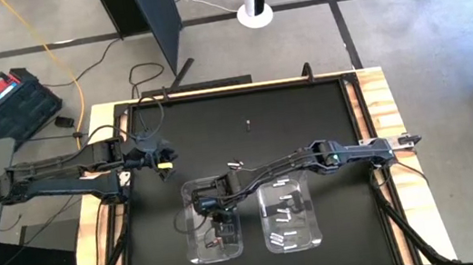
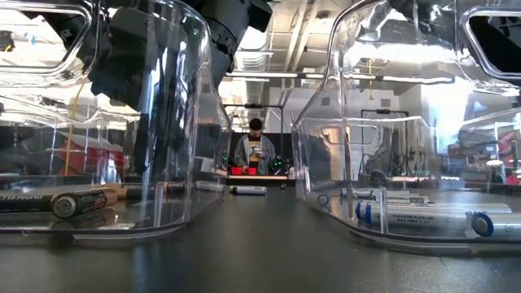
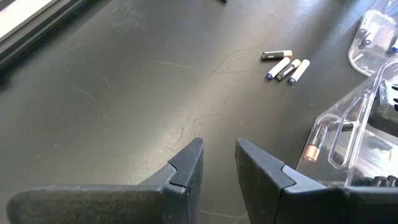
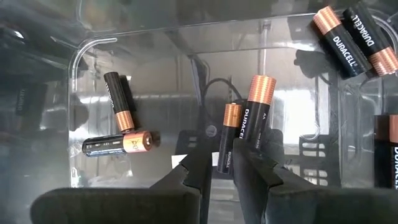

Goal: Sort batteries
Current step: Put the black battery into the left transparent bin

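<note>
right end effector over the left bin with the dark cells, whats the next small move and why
Probably lift straight up out of the left bin. The right end effector sits over it with fingers slightly apart, and the dark copper-topped battery between the tips looks already down among the others. Loose batteries remain on the table to fetch.

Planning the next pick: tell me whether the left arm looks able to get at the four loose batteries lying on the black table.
Probably yes. The left tool hovers over bare black table, and nothing lies between it and the four small loose batteries; the clear plastic bin stands beside that path.
</note>
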`<action>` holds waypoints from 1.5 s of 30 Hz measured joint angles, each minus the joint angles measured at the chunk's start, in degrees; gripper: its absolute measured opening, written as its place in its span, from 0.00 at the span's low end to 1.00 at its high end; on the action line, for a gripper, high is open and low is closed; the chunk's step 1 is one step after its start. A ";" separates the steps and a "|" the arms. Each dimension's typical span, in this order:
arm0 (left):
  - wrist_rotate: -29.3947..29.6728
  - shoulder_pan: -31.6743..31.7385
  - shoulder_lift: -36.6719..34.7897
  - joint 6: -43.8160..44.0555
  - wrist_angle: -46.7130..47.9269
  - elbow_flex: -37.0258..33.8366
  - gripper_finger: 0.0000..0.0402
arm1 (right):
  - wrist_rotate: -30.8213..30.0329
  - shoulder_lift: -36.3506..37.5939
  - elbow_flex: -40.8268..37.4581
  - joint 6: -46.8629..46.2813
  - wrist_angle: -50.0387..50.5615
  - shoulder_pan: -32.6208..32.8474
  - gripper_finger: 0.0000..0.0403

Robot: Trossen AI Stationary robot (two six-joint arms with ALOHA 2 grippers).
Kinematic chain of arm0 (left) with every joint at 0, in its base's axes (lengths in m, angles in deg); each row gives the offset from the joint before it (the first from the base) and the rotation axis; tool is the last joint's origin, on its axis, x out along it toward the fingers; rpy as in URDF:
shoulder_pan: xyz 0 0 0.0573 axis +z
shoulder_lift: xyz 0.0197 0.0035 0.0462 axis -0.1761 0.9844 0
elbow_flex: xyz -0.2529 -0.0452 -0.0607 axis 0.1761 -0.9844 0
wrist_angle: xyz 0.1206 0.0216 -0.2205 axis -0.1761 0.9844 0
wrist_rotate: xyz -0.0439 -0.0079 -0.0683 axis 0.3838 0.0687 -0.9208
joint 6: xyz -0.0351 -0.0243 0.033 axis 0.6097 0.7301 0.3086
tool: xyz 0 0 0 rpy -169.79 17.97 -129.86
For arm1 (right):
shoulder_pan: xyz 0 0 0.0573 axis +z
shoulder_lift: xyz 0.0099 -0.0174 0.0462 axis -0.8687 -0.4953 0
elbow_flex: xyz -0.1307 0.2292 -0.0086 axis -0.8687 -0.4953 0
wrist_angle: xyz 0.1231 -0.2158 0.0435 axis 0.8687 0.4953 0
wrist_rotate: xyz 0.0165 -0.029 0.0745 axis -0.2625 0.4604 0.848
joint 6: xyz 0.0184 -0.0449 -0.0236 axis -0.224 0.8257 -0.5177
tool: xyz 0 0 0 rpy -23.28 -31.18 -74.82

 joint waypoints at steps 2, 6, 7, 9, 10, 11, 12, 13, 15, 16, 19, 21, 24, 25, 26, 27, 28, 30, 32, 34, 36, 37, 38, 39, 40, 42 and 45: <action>0.00 0.00 0.00 0.02 0.00 0.00 0.23 | 0.02 0.28 -0.03 -0.02 0.78 -0.22 0.21; 0.00 0.00 0.00 0.01 0.02 0.01 0.23 | 0.02 2.36 -0.04 -0.24 2.35 -0.86 0.21; 0.00 0.00 0.00 0.00 0.02 0.00 0.23 | 0.02 3.10 -0.04 -0.45 2.37 -1.07 0.21; 0.00 0.00 0.00 0.00 0.02 0.01 0.23 | 0.00 4.39 -0.02 -0.46 2.64 -1.42 0.21; 0.00 0.00 0.00 0.01 0.02 0.01 0.23 | -0.02 4.99 -0.02 -0.48 2.79 -1.51 0.21; 0.00 0.00 0.00 0.00 0.02 0.02 0.23 | -0.24 5.58 -0.02 -0.48 2.96 -1.72 0.21; 0.00 0.00 0.00 0.00 0.02 0.00 0.23 | -0.33 6.34 -0.03 -0.48 3.25 -1.91 0.21; -0.01 0.00 0.00 0.00 0.02 0.00 0.23 | -0.36 7.14 -0.04 -0.52 3.65 -2.15 0.21; 0.00 0.00 0.00 0.00 0.02 0.00 0.23 | -0.39 8.91 -0.04 -1.14 3.76 -2.64 0.21; 0.00 0.00 0.01 0.00 0.02 0.02 0.23 | -0.42 9.85 -0.02 -1.51 4.19 -2.97 0.21; -0.02 0.00 0.01 0.01 0.02 0.00 0.23 | -0.73 12.42 -0.02 -2.66 6.19 -4.39 0.21; -0.02 0.00 0.01 0.00 0.02 0.00 0.23 | -3.51 13.98 -0.02 -3.21 8.73 -5.36 0.20; -0.02 0.00 0.02 0.00 0.02 0.02 0.23 | -8.86 15.92 -0.02 -3.28 14.56 -6.89 0.20; -0.02 0.00 0.02 0.00 0.02 0.00 0.23 | -9.87 16.33 -0.02 -3.22 16.58 -7.45 0.20; -0.02 0.00 0.00 0.00 0.02 0.00 0.23 | -10.81 16.67 0.00 -3.13 18.30 -8.02 0.20; -0.02 0.00 0.01 0.00 0.02 0.01 0.23 | -11.86 16.94 0.00 -3.05 19.90 -8.58 0.20; -0.02 0.00 0.01 0.00 0.02 0.00 0.23 | -13.03 17.12 0.00 -3.05 21.33 -9.13 0.20; -0.02 0.00 0.02 0.01 0.02 0.01 0.23 | -15.04 17.55 0.00 -3.16 23.06 -10.29 0.20; -0.02 0.00 0.02 0.00 0.02 0.02 0.23 | -16.38 17.96 0.00 -3.48 24.41 -11.31 0.20; -0.02 0.00 0.02 -0.18 0.02 0.00 0.23 | -17.24 18.04 0.02 -3.48 25.45 -12.13 0.20; -0.24 0.00 0.00 -1.61 0.02 0.00 0.23 | -17.46 18.02 -0.19 -3.43 26.28 -12.89 0.20; -0.39 0.00 0.01 -2.60 0.02 0.01 0.23 | -17.45 18.02 -0.72 -3.20 26.14 -13.20 0.20; -0.50 0.00 0.02 -3.62 0.02 0.00 0.23 | -17.46 18.03 -1.53 -3.04 25.75 -13.53 0.20; -0.66 0.00 0.00 -4.57 0.02 0.00 0.23 | -17.46 18.07 -2.55 -3.02 25.44 -13.76 0.20; -0.72 0.00 0.00 -5.42 0.02 0.02 0.23 | -17.46 18.36 -3.99 -3.02 25.38 -13.93 0.20; -0.79 0.00 0.02 -6.52 0.02 0.02 0.23 | -17.44 18.98 -7.50 -3.02 24.58 -14.54 0.20; -0.79 0.00 0.01 -7.81 -0.02 0.01 0.23 | -17.43 22.09 -14.56 -3.64 20.79 -15.61 0.20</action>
